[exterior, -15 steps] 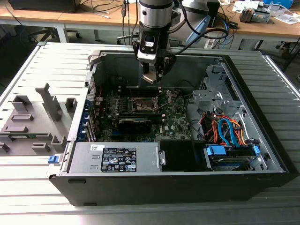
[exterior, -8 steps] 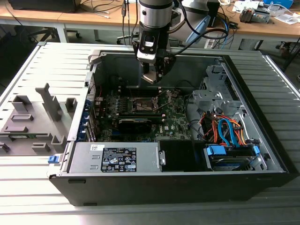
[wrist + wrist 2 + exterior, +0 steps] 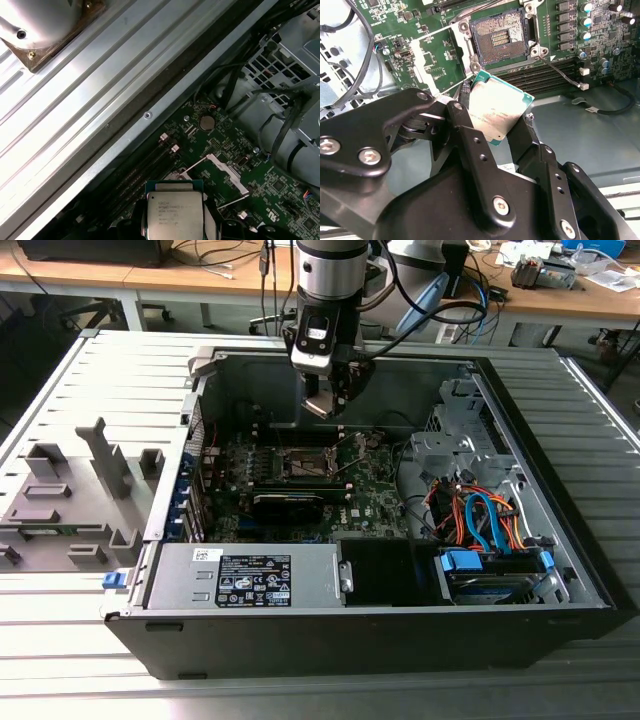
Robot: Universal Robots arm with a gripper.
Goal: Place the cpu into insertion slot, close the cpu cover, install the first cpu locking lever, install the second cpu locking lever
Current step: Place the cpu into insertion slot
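Note:
My gripper [image 3: 324,403] hangs inside the open computer case, above the motherboard's insertion slot [image 3: 305,463]. It is shut on the cpu [image 3: 497,102], a small square chip with a silver-grey top and green rim, pinched by its edges between two black fingers [image 3: 470,137]. In the second wrist view the insertion slot [image 3: 500,36] lies bare with its contact field exposed, a short way from the chip. The cpu cover [image 3: 418,62], a thin silvery frame, stands swung open beside the slot. In the first wrist view the cpu [image 3: 174,212] hovers over the board near the open cpu cover [image 3: 227,172].
A black card [image 3: 290,502] lies just in front of the slot. The power supply [image 3: 250,575] fills the case's near side. A drive cage with orange and blue cables [image 3: 480,520] is at the exterior view's right. Grey fixtures [image 3: 70,490] stand outside the case, at its left.

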